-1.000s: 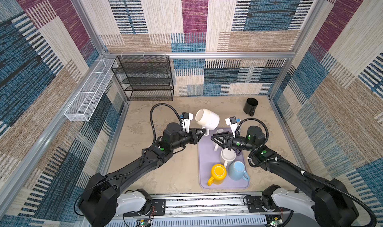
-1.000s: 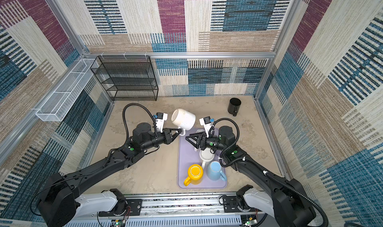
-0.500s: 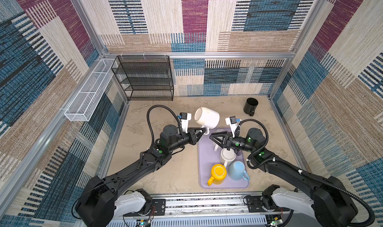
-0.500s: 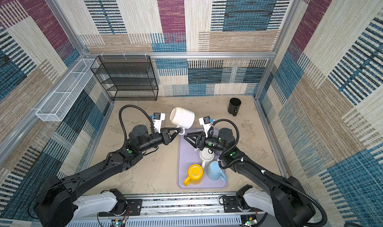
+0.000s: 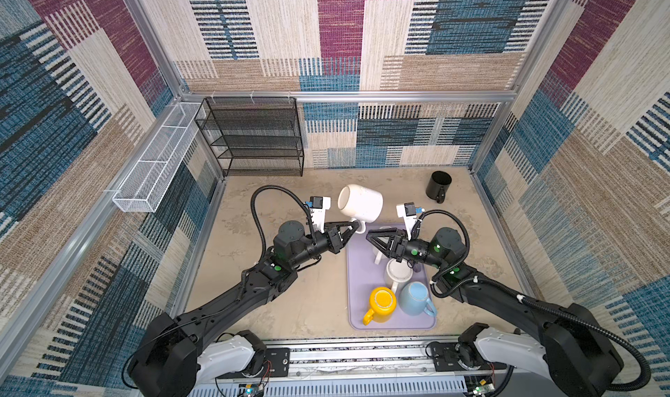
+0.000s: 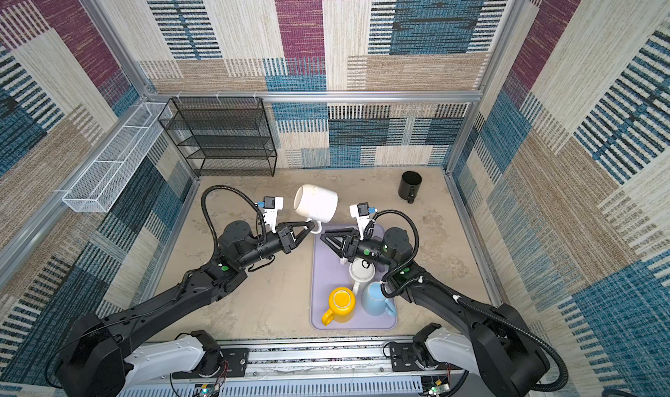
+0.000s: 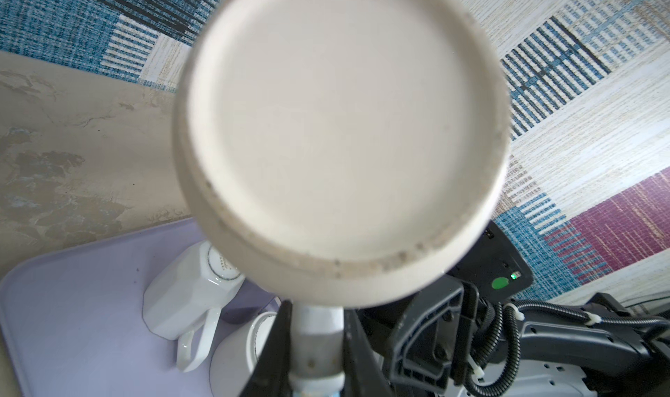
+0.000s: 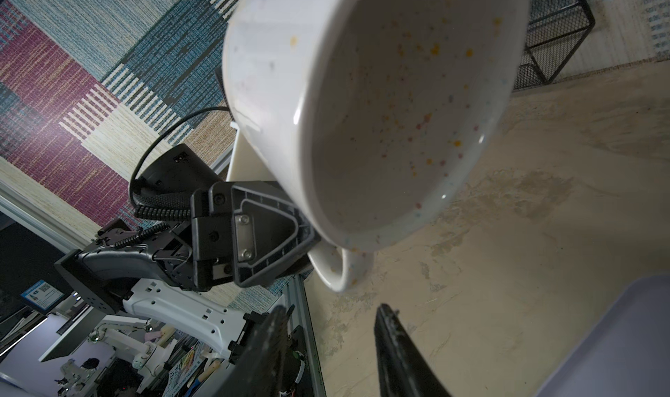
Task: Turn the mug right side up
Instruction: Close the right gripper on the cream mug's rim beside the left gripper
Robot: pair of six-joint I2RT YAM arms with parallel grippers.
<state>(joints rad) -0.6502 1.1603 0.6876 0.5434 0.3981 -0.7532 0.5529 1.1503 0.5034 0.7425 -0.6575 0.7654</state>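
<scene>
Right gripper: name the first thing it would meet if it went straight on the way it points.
Most likely the handle of the white mug, which lies just ahead of the right gripper and is pinched by the left gripper; depth is unclear.

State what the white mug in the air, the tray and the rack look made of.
Mug: likely glazed ceramic; glossy rim highlights, coloured speckles inside, rough unglazed foot ring.
Tray: probably plastic; smooth matte lavender, rounded corners.
Rack: black metal mesh on a wire frame, apparently painted.

The mug (image 8: 362, 105) runs past the picture's edge.
</scene>
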